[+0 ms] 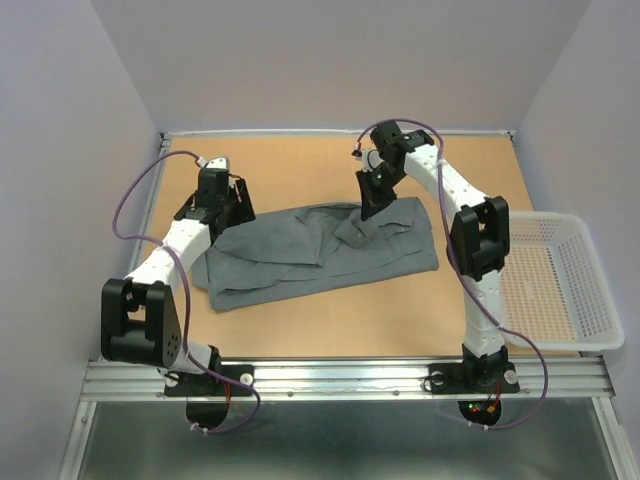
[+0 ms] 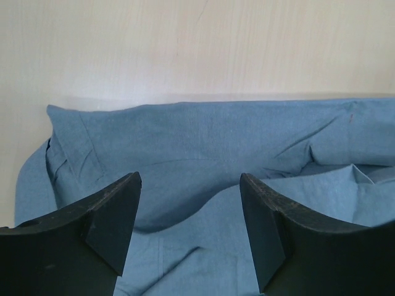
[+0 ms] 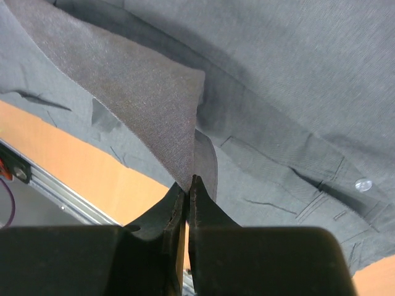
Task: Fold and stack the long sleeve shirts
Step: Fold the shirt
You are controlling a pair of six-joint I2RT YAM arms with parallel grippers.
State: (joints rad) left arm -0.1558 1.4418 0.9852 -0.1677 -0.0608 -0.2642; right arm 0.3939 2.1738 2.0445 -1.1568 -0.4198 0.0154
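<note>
As the grey button-up shirt [image 1: 320,255] lies rumpled and half doubled across the middle of the table [image 1: 300,320], the work looks to be in the fold itself, with nothing stacked yet. The right gripper [image 3: 188,182], at the shirt's far edge, is clamped on a flap of its cloth and holds it raised. The left gripper [image 2: 190,185] hangs over the shirt's left end, jaws apart, nothing between them. The next move likely calls for carrying that flap across the body and laying it flat. Pale walls box in the light wooden table; a white mesh basket [image 1: 565,216] sits at its right edge, apart from the shirt.
</note>
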